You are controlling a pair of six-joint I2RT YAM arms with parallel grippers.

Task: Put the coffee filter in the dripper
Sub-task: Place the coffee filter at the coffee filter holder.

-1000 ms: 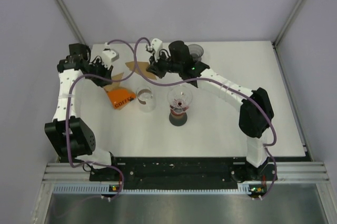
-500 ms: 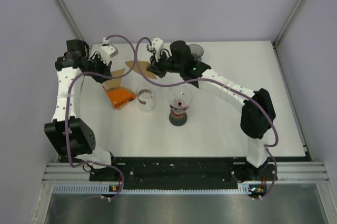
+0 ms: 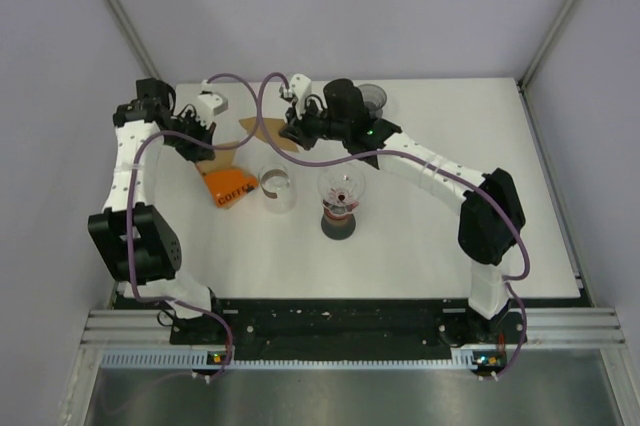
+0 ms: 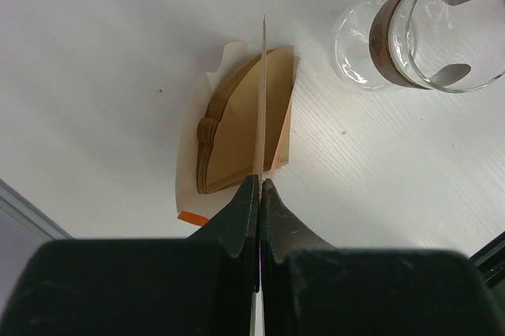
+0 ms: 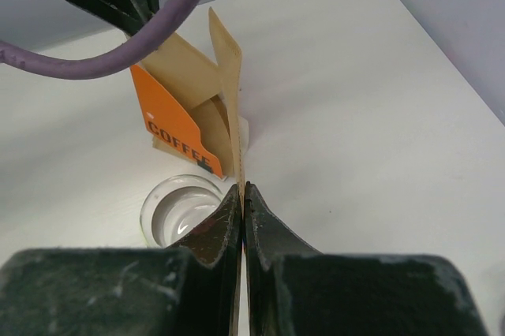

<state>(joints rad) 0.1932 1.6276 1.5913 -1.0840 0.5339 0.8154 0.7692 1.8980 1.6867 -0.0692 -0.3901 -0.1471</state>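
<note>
A brown paper coffee filter (image 3: 262, 130) hangs above the table's back left, with my right gripper (image 3: 290, 129) shut on its edge. The right wrist view shows that filter (image 5: 230, 76) edge-on between the closed right gripper (image 5: 242, 188). My left gripper (image 3: 205, 141) (image 4: 259, 182) is shut on another thin brown filter sheet (image 4: 263, 99), directly above the stack of filters (image 4: 237, 127) in the orange COFFEE package (image 3: 228, 186) (image 5: 170, 127). The glass dripper (image 3: 342, 184) stands on a dark base in the middle of the table, right of both grippers.
An empty drinking glass (image 3: 277, 186) (image 4: 426, 28) (image 5: 180, 210) stands between the package and the dripper. A dark cup (image 3: 370, 98) sits at the back edge behind the right arm. Purple cables loop over both arms.
The left gripper has closed on a filter sheet over the package, and its arm has shifted slightly. The right gripper still holds its filter in the same place.
</note>
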